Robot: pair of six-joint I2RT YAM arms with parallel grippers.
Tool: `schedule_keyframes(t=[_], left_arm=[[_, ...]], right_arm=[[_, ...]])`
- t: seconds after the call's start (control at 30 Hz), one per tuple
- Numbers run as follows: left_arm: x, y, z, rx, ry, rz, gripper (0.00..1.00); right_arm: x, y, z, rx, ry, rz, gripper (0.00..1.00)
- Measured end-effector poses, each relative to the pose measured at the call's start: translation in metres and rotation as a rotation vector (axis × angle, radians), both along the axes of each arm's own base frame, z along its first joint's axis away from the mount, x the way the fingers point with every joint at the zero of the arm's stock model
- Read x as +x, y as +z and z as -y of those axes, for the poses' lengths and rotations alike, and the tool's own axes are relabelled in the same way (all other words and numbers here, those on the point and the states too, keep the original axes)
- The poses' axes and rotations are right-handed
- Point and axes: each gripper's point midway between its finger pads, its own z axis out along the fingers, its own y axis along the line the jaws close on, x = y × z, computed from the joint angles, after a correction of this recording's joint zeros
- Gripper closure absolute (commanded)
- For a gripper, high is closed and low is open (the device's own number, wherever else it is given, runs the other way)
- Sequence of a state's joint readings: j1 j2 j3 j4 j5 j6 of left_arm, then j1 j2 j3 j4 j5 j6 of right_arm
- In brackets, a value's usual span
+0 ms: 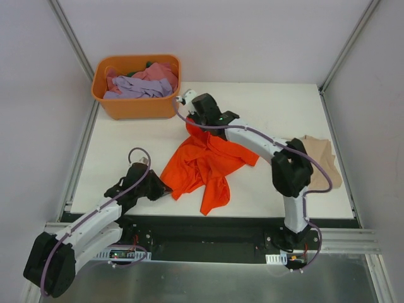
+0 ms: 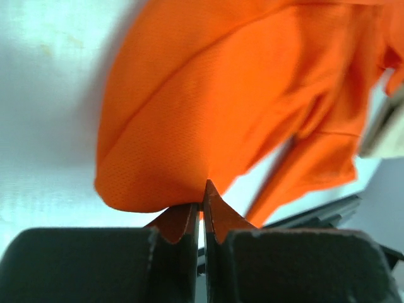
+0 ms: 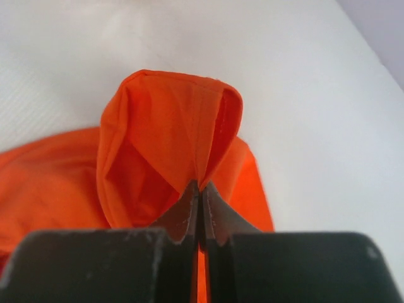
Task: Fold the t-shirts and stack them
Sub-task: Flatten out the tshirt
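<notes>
A bright orange t-shirt lies rumpled in the middle of the white table. My left gripper is shut on its near left edge; the left wrist view shows the orange t-shirt pinched between the tips of the left gripper. My right gripper is shut on the shirt's far end, and in the right wrist view a fold of the orange t-shirt stands up from the shut right gripper. A tan t-shirt lies at the table's right edge. Lilac and pink t-shirts fill the tub.
An orange plastic tub stands at the far left corner of the table. Metal frame posts and pale walls close in both sides. A black rail runs along the near edge by the arm bases.
</notes>
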State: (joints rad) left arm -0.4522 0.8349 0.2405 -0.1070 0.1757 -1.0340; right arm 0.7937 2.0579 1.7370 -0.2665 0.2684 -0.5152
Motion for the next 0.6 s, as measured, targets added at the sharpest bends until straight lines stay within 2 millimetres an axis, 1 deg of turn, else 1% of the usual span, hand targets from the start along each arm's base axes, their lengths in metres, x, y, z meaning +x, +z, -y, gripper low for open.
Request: schedule_keyframes(t=[0.03,0.1,0.13,0.23,0.3,0.4,0.43,0.5,0.6], left_arm=[[0.000,0.007,0.002,-0.016,-0.015,0.021,1.00],[0.003,0.027,0.008,-0.053,-0.048,0.089,1.00],[0.006,0.043,0.012,-0.074,-0.065,0.135,1.00],[0.019,0.098,0.017,-0.115,-0.095,0.299,1.00],[0.027,0.139,0.017,-0.120,-0.096,0.410,1.00],[0.041,0.209,0.009,-0.089,-0.068,0.568,1.00],[0.044,0.225,0.006,-0.078,-0.056,0.602,1.00],[0.052,0.273,-0.003,-0.038,-0.023,0.696,1.00],[0.058,0.339,-0.017,0.000,0.032,0.822,1.00]], right_arm=[[-0.002,0.014,0.013,0.014,-0.025,0.017,0.99],[-0.006,0.039,0.037,0.053,-0.072,0.047,0.99],[-0.008,0.051,0.049,0.077,-0.094,0.063,0.99],[-0.017,0.090,0.091,0.146,-0.163,0.113,0.99],[-0.022,0.117,0.113,0.191,-0.198,0.156,0.99],[-0.036,0.167,0.139,0.273,-0.230,0.235,0.99],[-0.042,0.185,0.148,0.304,-0.235,0.267,0.99],[-0.056,0.218,0.163,0.359,-0.239,0.325,0.99],[-0.083,0.264,0.184,0.432,-0.232,0.401,0.99]])
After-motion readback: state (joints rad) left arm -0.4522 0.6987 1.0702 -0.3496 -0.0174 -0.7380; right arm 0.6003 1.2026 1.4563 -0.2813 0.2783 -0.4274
